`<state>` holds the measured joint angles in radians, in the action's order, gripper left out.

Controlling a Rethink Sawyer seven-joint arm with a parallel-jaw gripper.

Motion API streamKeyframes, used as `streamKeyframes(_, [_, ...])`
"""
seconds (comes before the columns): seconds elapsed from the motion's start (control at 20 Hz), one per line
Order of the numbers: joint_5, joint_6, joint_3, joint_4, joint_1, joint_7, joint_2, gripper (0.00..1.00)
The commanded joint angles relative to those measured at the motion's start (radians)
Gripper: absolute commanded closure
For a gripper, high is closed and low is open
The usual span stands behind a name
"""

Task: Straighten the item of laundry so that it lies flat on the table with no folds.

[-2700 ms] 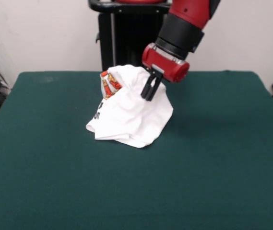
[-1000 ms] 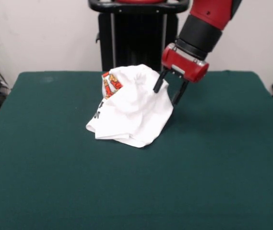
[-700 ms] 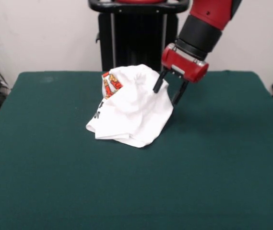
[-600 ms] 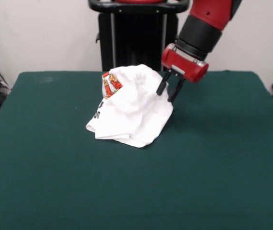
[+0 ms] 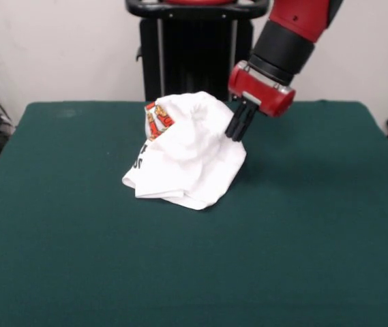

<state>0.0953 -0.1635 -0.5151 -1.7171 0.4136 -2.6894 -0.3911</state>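
Observation:
The item of laundry (image 5: 183, 160), a white T-shirt, sits in a crumpled heap on the far middle of the green table (image 5: 303, 238). A patch of red and orange print and some black letters show on its left side. My gripper (image 5: 237, 133) comes down from the upper right. It is shut at the heap's upper right edge, with its black fingers (image 5: 240, 121) pressed together on the cloth there. The rest of the shirt's print is hidden inside the folds.
The robot's black pedestal (image 5: 187, 48) stands behind the table's far edge, just behind the shirt. Green tabletop stretches to the left, to the right and in front of the heap.
The gripper let go of the heap's top, moved right and opened astride the shirt's right edge. It has now shut there. The heap has kept its shape.

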Motion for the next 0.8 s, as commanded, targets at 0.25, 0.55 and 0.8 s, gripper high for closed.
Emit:
streamKeyframes(0.25, [-0.048, -0.187, 0.04, 0.057, 0.051, -0.077, 0.032, 1.0])
streamKeyframes(0.55, [-0.024, -0.13, 0.047, 0.049, 0.039, -0.07, 0.029, 0.0])
streamKeyframes(0.8, [-0.011, -0.212, -0.031, 0.082, 0.077, -0.061, 0.024, 0.0])
